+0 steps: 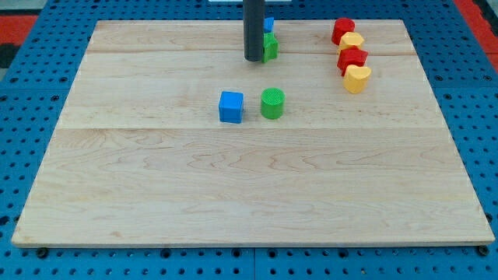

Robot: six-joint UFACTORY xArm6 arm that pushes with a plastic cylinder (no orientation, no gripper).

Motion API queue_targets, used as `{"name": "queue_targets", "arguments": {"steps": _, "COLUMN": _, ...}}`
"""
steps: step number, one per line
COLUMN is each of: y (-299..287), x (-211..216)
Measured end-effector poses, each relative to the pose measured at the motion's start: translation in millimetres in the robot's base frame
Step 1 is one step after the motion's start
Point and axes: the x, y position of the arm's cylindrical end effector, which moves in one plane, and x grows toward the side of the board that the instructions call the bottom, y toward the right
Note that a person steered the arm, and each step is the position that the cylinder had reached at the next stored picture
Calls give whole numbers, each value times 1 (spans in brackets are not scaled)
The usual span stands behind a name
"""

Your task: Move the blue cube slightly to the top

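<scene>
Rod [254, 27] stands upright from the view's top, and my tip [254, 60] rests on the desk [156, 179], touching a green block [270, 48]; this end effector has no jaws to part or close. Blue cube [231, 106] sits near centre, well below my tip, beside a green cylinder [272, 103], squarely aligned with the desk's edges, no long axis.

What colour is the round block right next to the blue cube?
Green: the cylinder sits just to the view's right of the blue cube, clear in the camera view.
</scene>
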Motion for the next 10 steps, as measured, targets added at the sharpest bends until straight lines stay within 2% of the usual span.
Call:
{"name": "queue_targets", "arguments": {"steps": 2, "y": 0, "x": 43}}
{"name": "queue_targets", "arguments": {"steps": 5, "y": 0, "x": 140}}
{"name": "queue_targets", "arguments": {"steps": 7, "y": -33, "x": 149}}
{"name": "queue_targets", "arguments": {"steps": 8, "y": -38, "x": 144}}
{"name": "queue_targets", "arguments": {"steps": 10, "y": -92, "x": 132}}
